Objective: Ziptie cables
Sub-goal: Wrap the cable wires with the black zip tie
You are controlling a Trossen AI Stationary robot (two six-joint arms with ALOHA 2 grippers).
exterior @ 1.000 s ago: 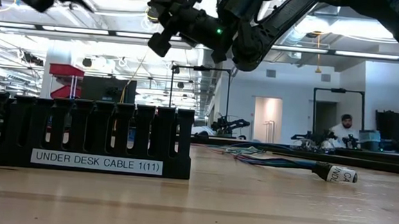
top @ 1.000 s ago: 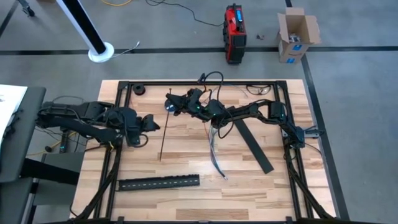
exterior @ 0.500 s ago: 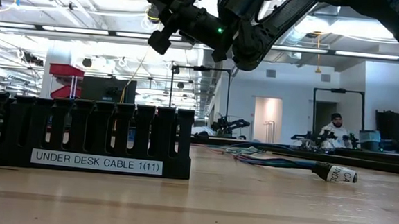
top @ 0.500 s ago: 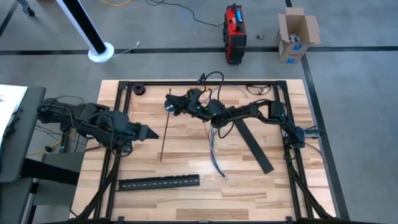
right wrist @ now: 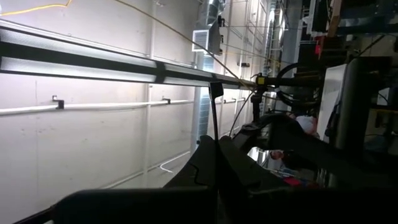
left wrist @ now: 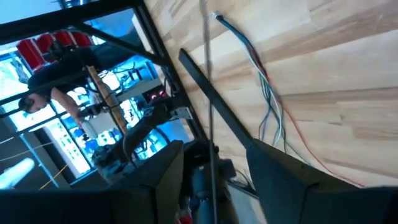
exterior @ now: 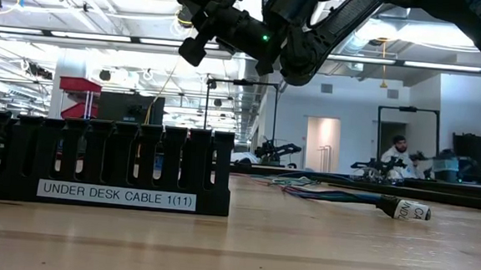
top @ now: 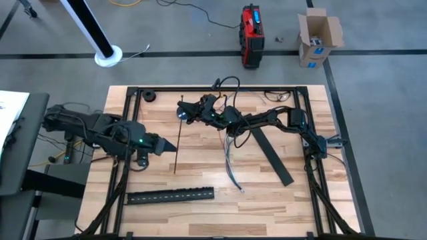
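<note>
The cables (top: 231,162) are thin grey and coloured wires lying loose on the wooden table, below my right arm; they also show in the left wrist view (left wrist: 268,93) and the low view (exterior: 337,194). My right gripper (top: 185,109) is high over the far middle, shut on a thin black zip tie (top: 177,143) whose long tail runs toward the near edge. My left gripper (top: 171,146) stands open at the tie's middle, coming from the left. In its wrist view (left wrist: 214,147) the tie (left wrist: 210,124) shows between the fingers; I cannot tell whether they touch it. My right gripper pinches the zip tie between its two fingers near the head end (right wrist: 213,127). The head (right wrist: 216,89) sticks out past the fingers, which lie across the tie. The tail reaches toward the table's near edge and seems clear of the wood.
A black slotted cable duct (top: 170,195) lies near the front edge and fills the low view's left (exterior: 96,164). A flat black strip (top: 272,155) lies slanted at the right. A small dark roll (top: 149,96) sits far left. A black frame (top: 127,133) rims the table.
My left gripper has swung round and gone toward the table's right and near side, up to the middle of the zip tie. My right gripper has kept still with the tie.
</note>
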